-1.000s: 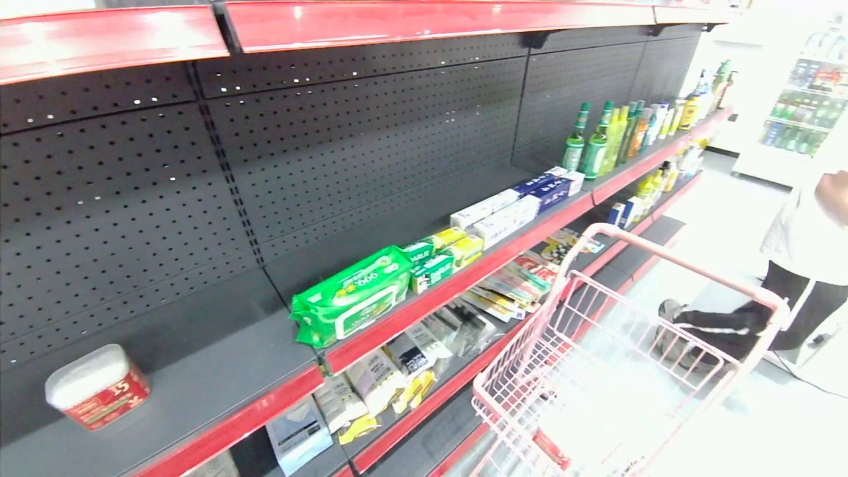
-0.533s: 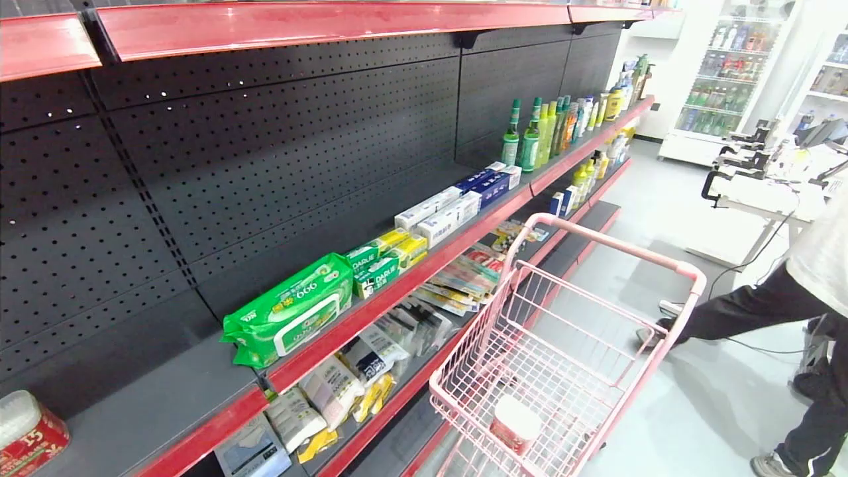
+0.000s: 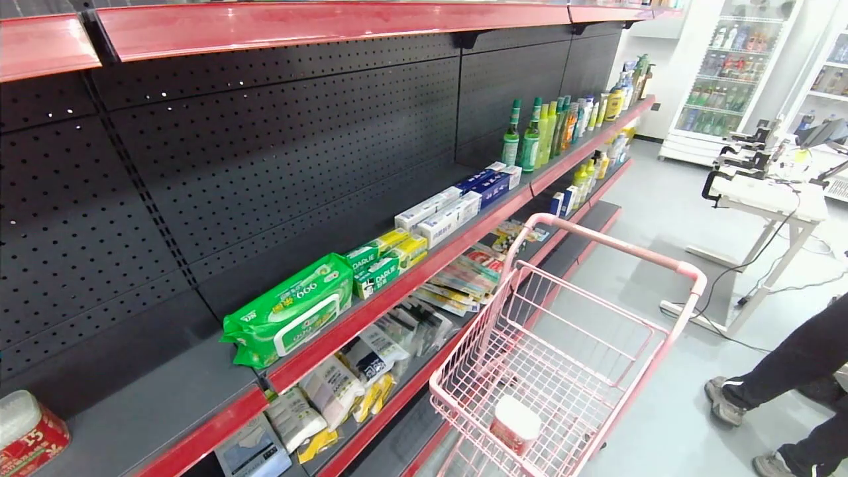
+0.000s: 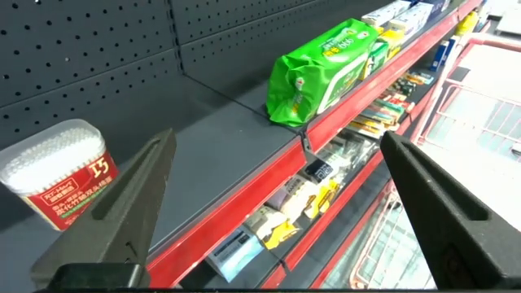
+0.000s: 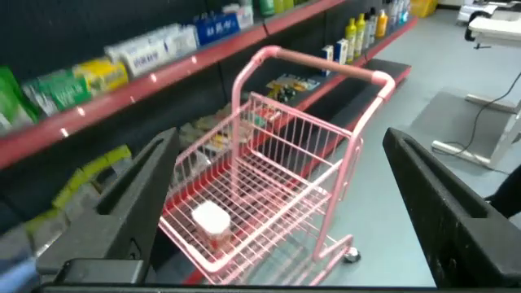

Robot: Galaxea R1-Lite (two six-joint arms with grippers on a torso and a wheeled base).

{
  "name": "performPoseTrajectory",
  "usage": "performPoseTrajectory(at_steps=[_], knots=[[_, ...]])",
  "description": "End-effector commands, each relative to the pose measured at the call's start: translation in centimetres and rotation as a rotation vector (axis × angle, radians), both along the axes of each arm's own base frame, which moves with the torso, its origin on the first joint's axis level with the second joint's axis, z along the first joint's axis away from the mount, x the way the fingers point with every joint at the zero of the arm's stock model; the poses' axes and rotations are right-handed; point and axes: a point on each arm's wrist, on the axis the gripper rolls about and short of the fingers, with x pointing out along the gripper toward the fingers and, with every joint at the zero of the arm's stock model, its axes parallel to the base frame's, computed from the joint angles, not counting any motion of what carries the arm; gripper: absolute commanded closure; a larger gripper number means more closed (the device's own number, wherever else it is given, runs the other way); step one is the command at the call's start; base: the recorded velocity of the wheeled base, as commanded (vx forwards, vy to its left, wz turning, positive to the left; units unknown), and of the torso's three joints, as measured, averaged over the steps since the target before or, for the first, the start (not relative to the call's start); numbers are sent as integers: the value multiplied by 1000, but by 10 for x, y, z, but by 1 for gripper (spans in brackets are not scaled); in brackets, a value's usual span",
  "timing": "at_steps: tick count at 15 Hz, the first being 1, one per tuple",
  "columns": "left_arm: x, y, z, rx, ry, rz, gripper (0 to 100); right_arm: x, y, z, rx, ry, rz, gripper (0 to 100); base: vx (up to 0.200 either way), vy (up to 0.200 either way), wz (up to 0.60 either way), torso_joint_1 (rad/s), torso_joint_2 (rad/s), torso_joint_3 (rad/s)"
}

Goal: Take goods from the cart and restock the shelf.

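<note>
You see the pink wire shopping cart (image 3: 616,246) standing just beside the dark grey shelf with a red front edge (image 3: 152,411). In its basket stands the white-lidded round canister with a red label (image 3: 515,424), the goods to be moved. A second canister of the same kind (image 3: 30,437) stands on the shelf, well apart from the green soft pack of wipes (image 3: 291,311). The left gripper (image 4: 277,138) hangs before the shelf, jaws spread wide and empty. The right gripper (image 5: 281,134) hangs above the cart, jaws likewise released.
</note>
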Motion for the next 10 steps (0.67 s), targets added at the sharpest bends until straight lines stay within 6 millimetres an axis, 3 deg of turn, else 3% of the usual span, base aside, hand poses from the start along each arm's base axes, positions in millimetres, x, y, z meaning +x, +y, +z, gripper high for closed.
performPoseTrajectory(at_steps=[1,2,3,4,5,6,7,10], knots=[[0,0,0,0,0,0,0,80,-1,129,180,154,-59,0,0,0,0,0,0,0],[0,0,0,0,0,0,0,114,-2,124,57,273,-63,0,0,0,0,0,0,0],[0,0,0,0,0,0,0,155,-5,110,18,405,-72,0,0,0,0,0,0,0],[0,0,0,0,0,0,0,183,-6,102,21,457,-69,0,0,0,0,0,0,0],[0,0,0,0,0,0,0,248,-5,75,12,530,-49,0,0,0,0,0,0,0],[0,0,0,0,0,0,0,268,-4,60,2,593,-38,0,0,0,0,0,0,0],[0,0,0,0,0,0,0,306,-6,23,-55,741,38,0,0,0,0,0,0,0],[0,0,0,0,0,0,0,346,-10,-28,-226,871,242,0,0,0,0,0,0,0]])
